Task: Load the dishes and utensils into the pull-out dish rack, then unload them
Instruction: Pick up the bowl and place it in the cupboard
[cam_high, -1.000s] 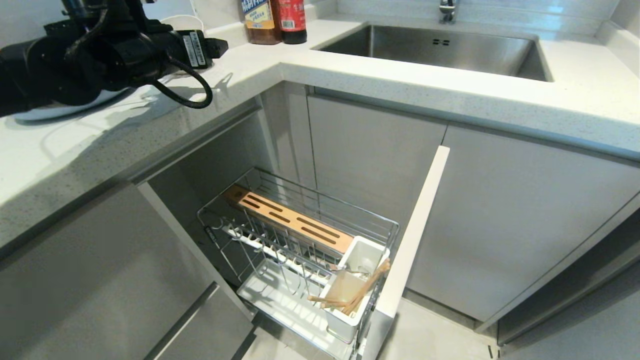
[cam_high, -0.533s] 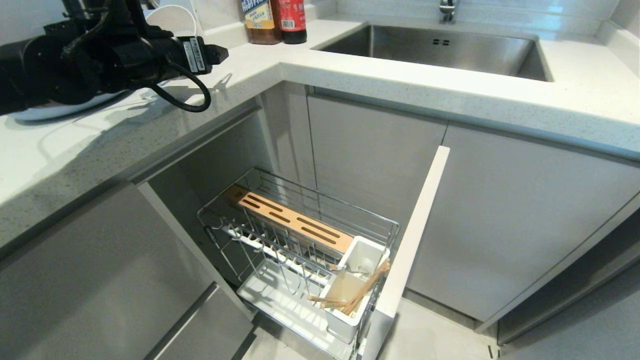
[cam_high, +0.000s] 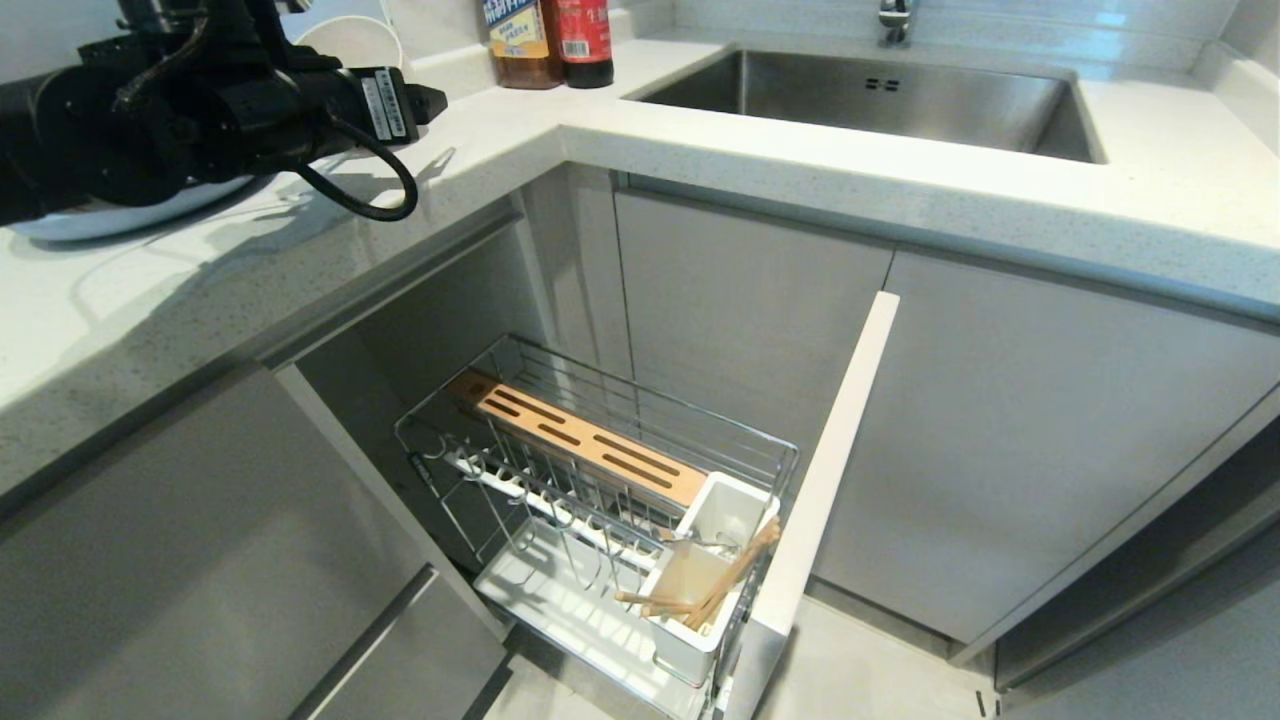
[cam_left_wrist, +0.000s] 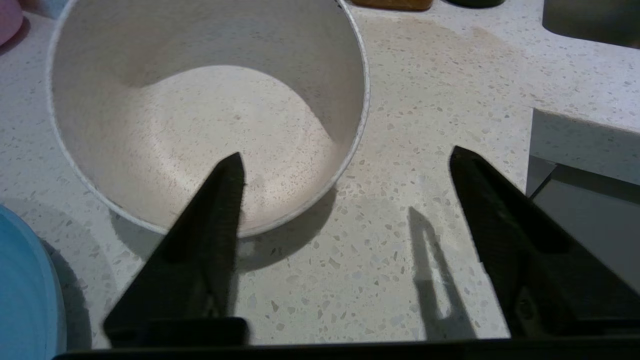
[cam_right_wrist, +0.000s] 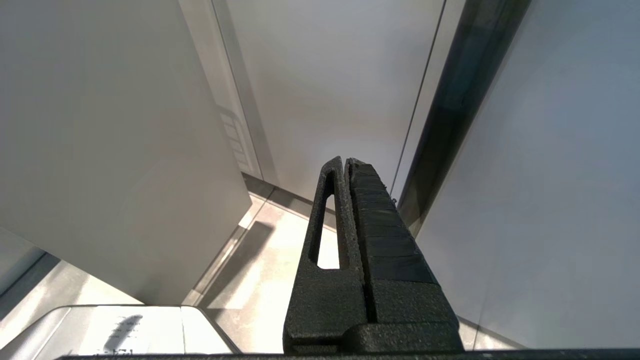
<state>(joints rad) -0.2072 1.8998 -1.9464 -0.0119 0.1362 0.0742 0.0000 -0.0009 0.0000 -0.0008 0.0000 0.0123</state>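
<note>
Hovering left pincer (cam_left_wrist: 345, 155) spread wide, empty, straddling speckled off-white bowl (cam_left_wrist: 210, 115) rim, countertop (cam_left_wrist: 425, 125)

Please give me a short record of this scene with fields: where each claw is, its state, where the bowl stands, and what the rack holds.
left claw: open, over the counter, one finger above the bowl's rim
right claw: shut, parked low beside the cabinet fronts
bowl: tipped up on the counter, empty, not gripped
blue plate: on the counter beside the bowl
pull-out dish rack: pulled out, wire slots bare
utensil holder: holds chopsticks
</note>
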